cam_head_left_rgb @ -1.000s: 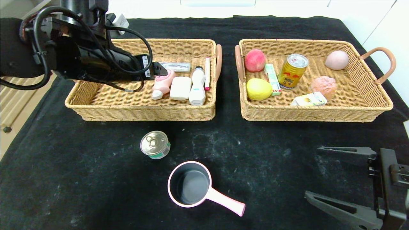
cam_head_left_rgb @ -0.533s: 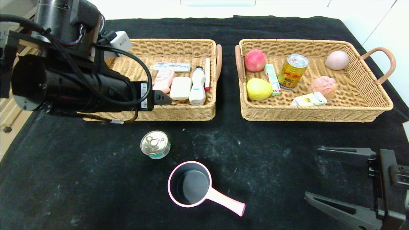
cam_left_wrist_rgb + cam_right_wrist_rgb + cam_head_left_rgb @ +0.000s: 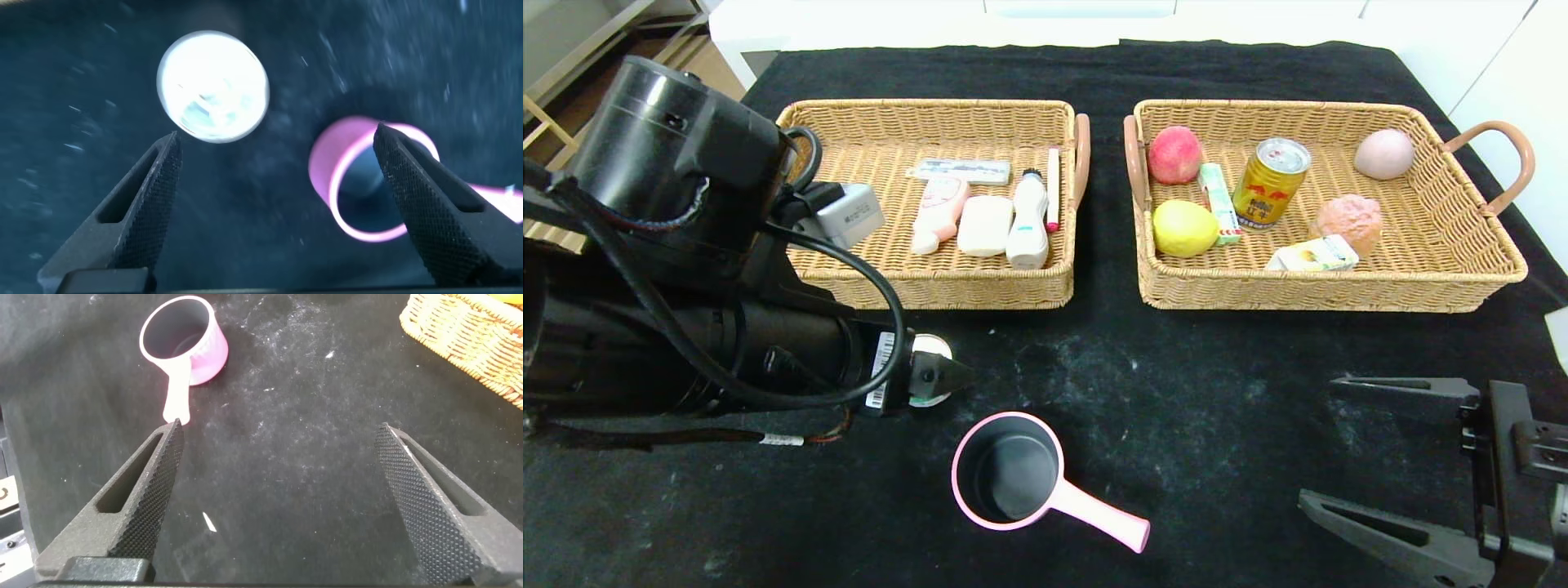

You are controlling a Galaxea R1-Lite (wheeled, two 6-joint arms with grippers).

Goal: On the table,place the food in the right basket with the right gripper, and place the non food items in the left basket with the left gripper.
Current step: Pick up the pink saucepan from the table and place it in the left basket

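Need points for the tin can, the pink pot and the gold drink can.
tin can (image 3: 213, 86), left wrist view, middle of its shiny lid.
pink pot (image 3: 1006, 471), head view, dark inside bottom of the bowl.
gold drink can (image 3: 1267, 190), head view, its side, in the right basket.

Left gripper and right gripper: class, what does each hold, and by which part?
Nothing. The left gripper is open above the tin can; the right gripper is open and empty.
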